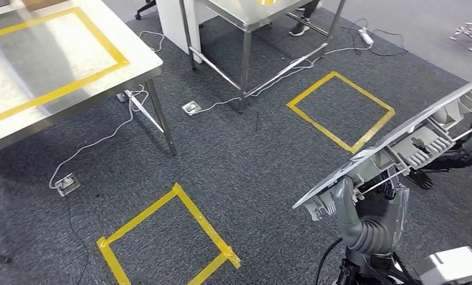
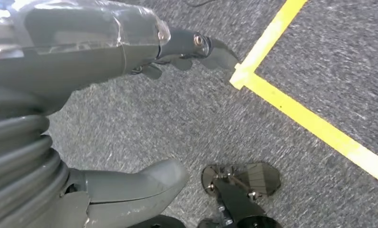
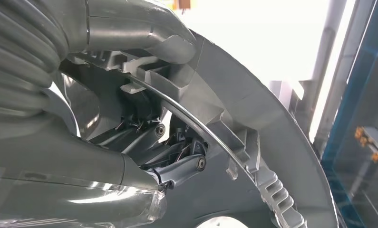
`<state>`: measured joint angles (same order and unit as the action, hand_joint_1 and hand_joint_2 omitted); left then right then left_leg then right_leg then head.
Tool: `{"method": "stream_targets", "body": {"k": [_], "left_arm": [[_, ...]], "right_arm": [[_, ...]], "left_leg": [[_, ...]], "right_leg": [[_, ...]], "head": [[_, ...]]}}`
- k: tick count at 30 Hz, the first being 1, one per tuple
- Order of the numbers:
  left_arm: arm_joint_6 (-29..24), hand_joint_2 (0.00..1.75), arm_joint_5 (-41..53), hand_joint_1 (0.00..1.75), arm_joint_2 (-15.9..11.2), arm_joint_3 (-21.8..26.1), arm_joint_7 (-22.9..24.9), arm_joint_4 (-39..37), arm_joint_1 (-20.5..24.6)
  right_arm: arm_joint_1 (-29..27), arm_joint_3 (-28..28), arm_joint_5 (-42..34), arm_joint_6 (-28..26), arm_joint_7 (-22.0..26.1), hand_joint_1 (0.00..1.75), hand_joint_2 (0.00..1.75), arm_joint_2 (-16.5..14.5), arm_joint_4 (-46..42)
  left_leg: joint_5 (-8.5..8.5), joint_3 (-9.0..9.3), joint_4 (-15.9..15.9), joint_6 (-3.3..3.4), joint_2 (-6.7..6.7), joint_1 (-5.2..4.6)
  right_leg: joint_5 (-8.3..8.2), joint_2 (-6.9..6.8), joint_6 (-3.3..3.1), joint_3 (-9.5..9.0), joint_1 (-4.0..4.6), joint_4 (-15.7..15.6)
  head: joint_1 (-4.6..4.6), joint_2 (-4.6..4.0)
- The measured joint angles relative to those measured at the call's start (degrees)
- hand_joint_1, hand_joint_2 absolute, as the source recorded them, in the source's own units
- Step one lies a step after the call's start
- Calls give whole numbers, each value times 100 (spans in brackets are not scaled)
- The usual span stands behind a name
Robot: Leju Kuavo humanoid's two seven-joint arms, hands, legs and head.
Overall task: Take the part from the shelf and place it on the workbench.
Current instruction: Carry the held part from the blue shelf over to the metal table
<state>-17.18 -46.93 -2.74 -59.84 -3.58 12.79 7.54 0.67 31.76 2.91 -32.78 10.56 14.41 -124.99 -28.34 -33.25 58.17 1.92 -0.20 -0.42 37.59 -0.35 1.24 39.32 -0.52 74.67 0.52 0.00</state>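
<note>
While the left hand (image 2: 130,57) hangs apparently empty, right hand (image 1: 364,222) fingers (image 3: 177,171) grip the part's (image 1: 399,139) ribbed underside.

A: The part (image 1: 399,142) in the right of the frame is light grey, with ribs. The carpet (image 1: 245,160)?

B: Dark grey, speckled. The tape squares (image 1: 340,110) are yellow, and the table (image 1: 49,65) is silver.

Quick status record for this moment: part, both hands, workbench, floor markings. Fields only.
part: long grey plastic panel, ribbed underside, carried tilted above the carpet
right hand: right hand grips the panel's lower end from beneath, thumb on its rim
left hand: left hand holds nothing, hanging over the carpet
workbench: steel top with yellow tape frame, no part on it yet
floor markings: yellow tape squares on grey carpet
</note>
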Motion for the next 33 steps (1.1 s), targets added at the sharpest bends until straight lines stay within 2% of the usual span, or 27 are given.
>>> {"method": "stream_targets", "body": {"k": [1,2,4,5,6,7,9,10,12,13,14,16,17,18,19,21,22,23,24,25,26,27,28,29,31,32,33], "left_arm": [[0,175,0,0,2,-4,4,0,-4],[0,175,0,0,2,-7,8,0,-7],[14,175,8,0,5,-10,43,0,-4],[33,175,21,0,14,-11,85,0,1],[62,175,40,0,23,-13,158,0,5],[94,175,61,0,39,-19,245,-1,5],[134,175,83,0,59,-48,414,-2,-10],[133,175,72,0,64,-64,458,-3,-22],[87,175,2,0,61,-86,429,-3,-22],[58,175,-39,0,57,-89,384,-2,-16],[22,175,-76,0,45,-91,319,-2,-7],[-43,175,-125,0,9,-91,196,-2,-9],[-87,175,-155,0,-19,-92,98,-3,-16],[-124,175,-184,0,-45,-92,-10,-3,-22],[-160,175,-214,0,-73,-91,-143,-4,-24],[-205,175,-261,0,-106,-89,-400,2,-16],[-214,175,-274,0,-115,-87,-476,5,-7],[-216,175,-279,0,-114,-87,-502,10,0],[-212,175,-274,0,-111,-87,-464,13,3],[-205,175,-263,0,-113,-87,-396,13,7],[-192,175,-246,0,-103,-87,-310,13,6],[-177,175,-228,0,-94,-87,-226,12,6],[-164,175,-214,0,-84,-87,-173,11,8],[-153,175,-204,0,-75,-87,-136,10,11],[-139,175,-197,0,-63,-87,-100,9,12],[-134,175,-197,0,-60,-88,-85,9,7],[-132,175,-198,0,-57,-89,-75,8,1]], "right_arm": [[-7,13,0,-6,0,175,175,-1,9],[-14,26,0,-8,0,175,175,-2,17],[-18,47,8,-24,0,175,175,-2,26],[-25,53,17,-41,-2,175,175,-1,27],[-43,59,33,-65,-4,175,175,2,23],[-69,63,47,-93,-7,175,175,4,18],[-122,65,50,-134,13,175,175,12,4],[-137,64,33,-144,44,175,175,15,1],[-167,59,-48,-141,203,175,175,20,-6],[-177,54,-103,-130,303,175,175,21,-7],[-186,48,-177,-108,426,175,175,20,-5],[-187,37,-316,-49,627,175,175,6,14],[-187,33,-377,-17,713,175,175,-9,31],[-185,31,-410,8,764,175,175,-25,47],[-181,31,-428,32,795,175,175,-40,60],[-167,34,-431,69,815,175,175,-60,72],[-158,36,-422,81,814,175,175,-69,72],[-150,39,-408,84,814,175,175,-79,74],[-144,38,-378,74,813,175,175,-89,76],[-142,34,-341,57,812,175,175,-97,77],[-141,26,-297,29,805,175,175,-102,75],[-143,15,-255,0,799,175,175,-104,67],[-151,2,-227,-21,792,175,175,-104,53],[-158,-16,-203,-39,783,175,175,-104,37],[-175,-56,-176,-60,761,175,175,-104,19],[-181,-73,-159,-73,745,175,175,-103,16],[-188,-86,-135,-92,723,175,175,-103,12]], "left_leg": [[-2,11,1,6,-75,-17],[-4,26,1,10,-153,-32],[-11,59,-1,15,-297,-48],[-13,60,0,10,-354,-54],[-11,48,-1,-2,-416,-44],[-3,29,-3,-19,-469,-29],[21,-5,-22,-77,-582,-3],[11,-14,-17,-99,-542,-7],[-163,-135,206,-169,-211,-18],[-317,-266,467,-204,-28,2],[-494,-464,846,-254,68,36],[-688,-807,1477,-334,39,113],[-634,-859,1546,-379,32,146],[-490,-795,1392,-415,47,168],[-263,-607,1017,-449,107,186],[4,-246,323,-474,391,166],[55,-141,119,-438,527,140],[22,-138,95,-381,616,110],[25,-158,108,-318,627,93],[21,-166,111,-248,561,86],[21,-165,110,-202,490,88],[25,-158,107,-164,410,93],[31,-148,102,-128,331,96],[34,-143,101,-97,246,92],[37,-139,102,-56,78,57],[37,-134,103,-46,-15,33],[38,-124,103,-41,-101,9]], "right_leg": [[-52,13,-25,57,7,75],[-198,29,-57,27,15,-37],[-692,171,-153,-307,40,-855],[-850,289,-197,-471,45,-1219],[-948,386,-231,-599,54,-1513],[-951,440,-248,-654,60,-1633],[-954,372,-256,-693,63,-1730],[-974,307,-258,-720,50,-1782],[-1016,156,-268,-799,19,-1913],[-1025,84,-272,-827,13,-1949],[-1020,6,-274,-844,10,-1962],[-999,-138,-258,-851,-4,-1955],[-983,-209,-236,-856,-18,-1944],[-963,-265,-210,-861,-35,-1927],[-931,-322,-172,-870,-59,-1895],[-857,-414,-85,-887,-92,-1823],[-824,-450,-38,-894,-95,-1787],[-804,-480,0,-903,-88,-1769],[-793,-515,30,-916,-82,-1765],[-782,-560,58,-933,-89,-1763],[-743,-544,84,-946,-104,-1752],[-662,-469,101,-934,-119,-1682],[-515,-343,112,-861,-127,-1482],[-315,-189,113,-723,-125,-1147],[34,-31,85,-347,-92,-335],[90,-9,59,-203,-70,-69],[42,2,25,-137,-49,9]], "head": [[29,0],[53,0],[88,0],[91,0],[90,0],[94,0],[120,0],[141,0],[93,0],[55,0],[7,0],[-38,0],[-61,0],[-81,0],[-101,0],[-147,0],[-176,0],[-190,0],[-193,0],[-190,0],[-165,0],[-142,0],[-108,0],[-60,0],[31,0],[71,0],[104,0]]}}
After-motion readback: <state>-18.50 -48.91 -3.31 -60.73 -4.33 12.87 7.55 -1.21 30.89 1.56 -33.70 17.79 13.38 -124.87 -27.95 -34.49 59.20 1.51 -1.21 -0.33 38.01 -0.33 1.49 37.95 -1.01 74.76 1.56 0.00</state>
